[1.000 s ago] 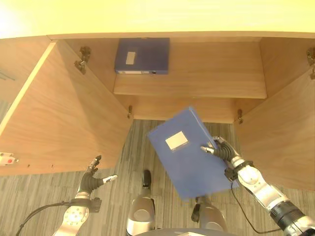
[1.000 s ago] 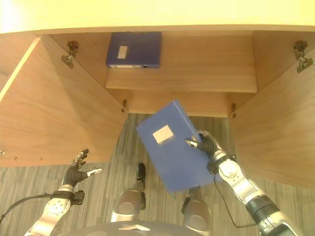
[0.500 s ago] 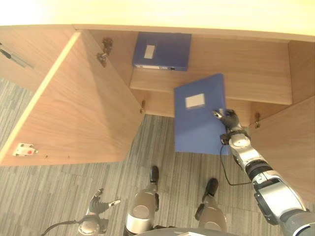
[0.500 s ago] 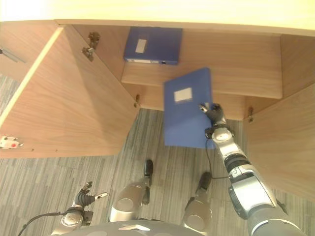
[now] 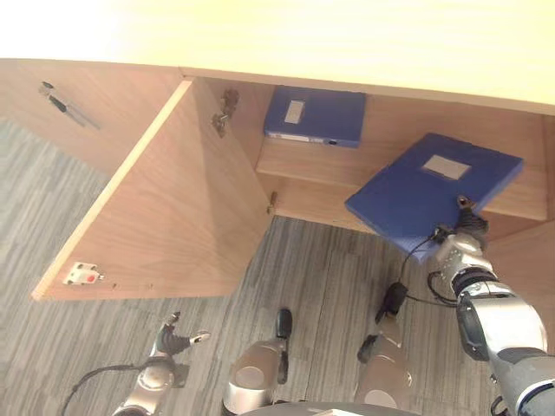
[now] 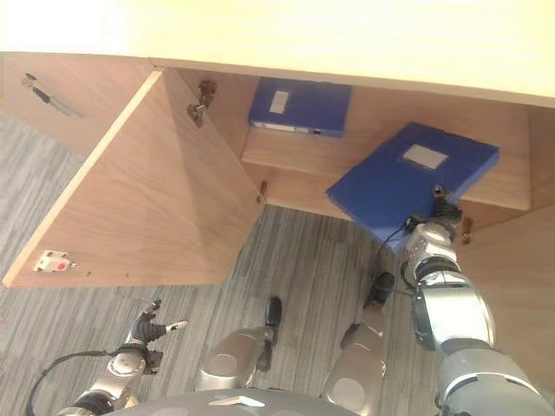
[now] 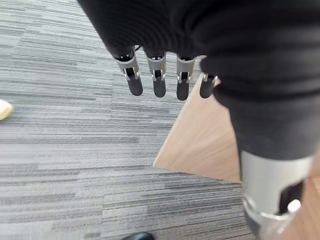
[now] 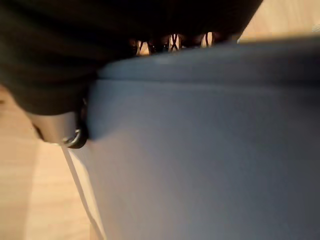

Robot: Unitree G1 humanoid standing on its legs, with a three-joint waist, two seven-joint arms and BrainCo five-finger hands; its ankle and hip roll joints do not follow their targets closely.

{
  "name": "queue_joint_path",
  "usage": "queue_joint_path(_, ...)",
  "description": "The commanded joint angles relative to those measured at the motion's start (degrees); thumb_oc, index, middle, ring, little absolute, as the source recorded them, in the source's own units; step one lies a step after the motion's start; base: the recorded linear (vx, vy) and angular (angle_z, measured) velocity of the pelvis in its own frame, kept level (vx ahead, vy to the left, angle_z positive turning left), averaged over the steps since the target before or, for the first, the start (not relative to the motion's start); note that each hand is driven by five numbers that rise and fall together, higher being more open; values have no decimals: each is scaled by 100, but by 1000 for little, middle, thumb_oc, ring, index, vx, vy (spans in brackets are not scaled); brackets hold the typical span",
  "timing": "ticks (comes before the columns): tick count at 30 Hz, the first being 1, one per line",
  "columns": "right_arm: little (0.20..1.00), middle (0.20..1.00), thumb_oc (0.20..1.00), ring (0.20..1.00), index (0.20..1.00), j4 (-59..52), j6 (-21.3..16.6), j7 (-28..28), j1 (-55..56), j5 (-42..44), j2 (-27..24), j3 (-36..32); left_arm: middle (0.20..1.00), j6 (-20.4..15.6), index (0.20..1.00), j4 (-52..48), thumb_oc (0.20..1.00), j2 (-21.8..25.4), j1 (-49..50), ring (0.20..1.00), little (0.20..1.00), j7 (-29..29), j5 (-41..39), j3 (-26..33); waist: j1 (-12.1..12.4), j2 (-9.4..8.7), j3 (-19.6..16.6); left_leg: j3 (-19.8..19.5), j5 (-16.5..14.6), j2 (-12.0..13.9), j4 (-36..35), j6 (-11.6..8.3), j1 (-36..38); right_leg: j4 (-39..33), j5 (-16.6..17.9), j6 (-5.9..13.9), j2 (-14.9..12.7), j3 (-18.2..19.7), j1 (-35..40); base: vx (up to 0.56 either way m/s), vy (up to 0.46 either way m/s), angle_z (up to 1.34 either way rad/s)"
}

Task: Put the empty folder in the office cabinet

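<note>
The blue folder (image 5: 421, 192) with a white label lies nearly flat, its far part over the cabinet's shelf (image 5: 299, 163) and its near corner jutting out past the shelf edge. My right hand (image 5: 458, 244) grips that near edge, thumb on top and fingers underneath. In the right wrist view the folder (image 8: 210, 150) sits close against the palm, with the fingertips (image 8: 172, 42) past its edge. My left hand (image 5: 171, 337) hangs low by the floor; its fingers (image 7: 159, 80) are straight and hold nothing.
A second blue folder (image 5: 314, 115) lies flat at the back left of the same shelf. The cabinet's left door (image 5: 165, 208) stands wide open towards me. The right door (image 6: 520, 286) is open at the right edge. Grey striped carpet (image 5: 329, 269) lies below.
The camera has shifted. My right hand has carried the folder forward, tipping it from upright to nearly flat over the shelf. The left hand stays low.
</note>
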Motion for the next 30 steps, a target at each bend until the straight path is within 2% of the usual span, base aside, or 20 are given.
queue_joint_path(1,200,200,200,200,200,-32,-483,-265,-707,408,-575,71,1000,-103,1000,-212,1000,163,56,1000,1000,193,-88,-413,202,138,-250,-248,-450,585,198,-400,-203,-400,908,610,-189,207,-106,64,-114,71)
queue_joint_path(4,200,200,200,200,200,58,-523,-440,-866,428,-587,46,1000,-122,1000,-219,1000,66,40,1000,1000,288,-128,-512,205,222,-267,-324,-385,703,84,-448,-226,-400,877,579,-132,151,-121,100,-129,-1)
queue_joint_path(6,200,200,200,200,200,162,-679,-746,-1183,571,-506,47,1000,-133,1000,-194,1000,-99,-18,1000,1000,383,-145,-767,185,366,-244,-355,-286,839,-80,-502,-221,-375,812,534,-51,142,-164,114,-84,-16)
queue_joint_path(8,200,200,200,200,200,164,-685,-757,-1191,570,-510,51,1000,-136,1000,-187,1000,-108,-29,1000,1000,390,-143,-772,188,376,-245,-356,-277,848,-97,-506,-217,-372,808,531,-44,138,-168,27,-11,-6)
queue_joint_path(9,200,200,200,200,200,179,-772,-936,-1291,576,-464,32,1000,-126,1000,-180,1000,-168,-60,1000,1000,413,-146,-865,192,431,-246,-357,-248,881,-164,-509,-213,-359,779,520,-21,142,-190,86,-12,5)
queue_joint_path(11,200,200,200,200,200,299,-1007,-1416,-1623,837,-418,-190,1000,-127,1000,-144,1000,-303,-120,1000,1000,524,-103,-1138,255,656,-265,-348,-170,951,-348,-508,-188,-310,686,482,40,132,-295,115,-1,7)
queue_joint_path(12,200,200,200,200,200,299,-1007,-1416,-1623,837,-418,-190,1000,-127,1000,-144,1000,-303,-120,1000,1000,524,-103,-1138,255,656,-265,-348,-170,951,-348,-508,-188,-310,686,482,40,132,-295,69,6,5)
queue_joint_path(15,200,200,200,200,200,391,-1133,-1635,-1857,1122,-524,-335,1000,-134,1000,-146,1000,-330,-174,1000,1000,585,-119,-1277,285,810,-231,-363,-137,976,-385,-513,-208,-207,631,431,83,205,-425,56,-1,9)
queue_joint_path(16,200,200,200,200,200,391,-1133,-1635,-1857,1122,-524,-335,1000,-134,1000,-146,1000,-330,-174,1000,1000,585,-119,-1277,285,810,-231,-363,-137,976,-385,-513,-208,-207,631,431,83,205,-425,55,15,9)
queue_joint_path(25,200,200,200,200,200,594,-1108,-1671,-2777,1719,-885,-89,1000,-175,1000,-74,1000,-320,-296,1000,1000,679,-222,-1325,514,1246,-153,-377,-14,972,-578,-516,-449,309,358,341,82,415,-1114,40,14,-3)
queue_joint_path(30,200,200,200,200,200,623,-999,-1559,-3171,1686,-1031,254,1000,-175,1000,15,1000,-339,-309,1000,1000,706,-308,-1237,599,1327,-107,-314,73,1030,-643,-568,-612,607,202,296,127,501,-1522,17,-18,-4)
